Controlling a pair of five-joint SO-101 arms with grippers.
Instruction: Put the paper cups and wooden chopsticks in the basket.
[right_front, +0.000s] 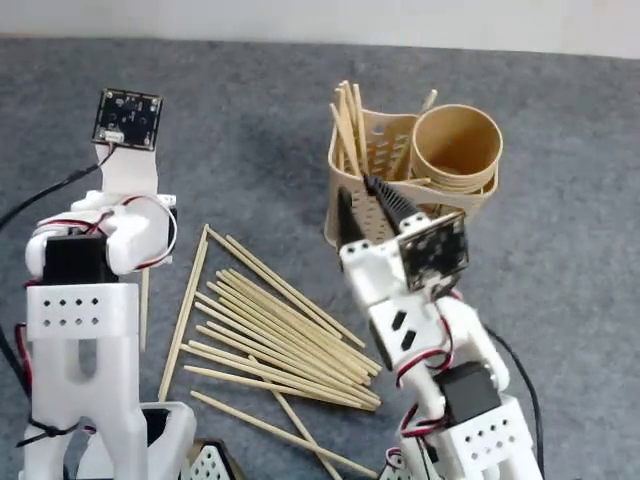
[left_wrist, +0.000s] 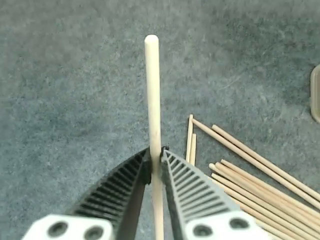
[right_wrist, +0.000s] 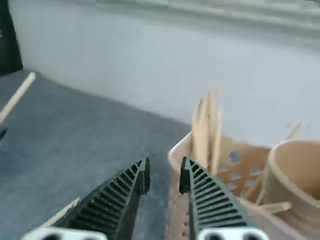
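**Chopsticks** (right_front: 285, 335): thin, pale, round wooden sticks with blunt ends. I see a loose pile lying flat on the grey carpet (right_front: 250, 120) between the two arms. Most are near parallel and slanted, and a few cross underneath.

**Held stick** (left_wrist: 152, 95): the same kind as the pile. The left gripper (left_wrist: 156, 152) has its fingers clamped tight on the shaft partway along. The far end stands out over bare carpet, and the pile lies off to one side.

**Right gripper** (right_wrist: 164, 172): the fingers stand a narrow gap apart with nothing between them. In the high view the gripper (right_front: 355, 187) sits against the basket's near wall. I cannot tell whether the tips touch it.

**Basket** (right_front: 392, 140): beige with perforated walls, upright on the carpet beyond the pile.
- **Cups** (right_front: 457, 150): tan paper, nested in one stack, mouths up. They sit in the end farther from the left arm, and the rims rise above the basket's edge.
- **Basket sticks** (right_front: 350, 125): a bundle standing on end in the other end, leaning, with tips well above the rim. One more stick pokes up behind the cups.
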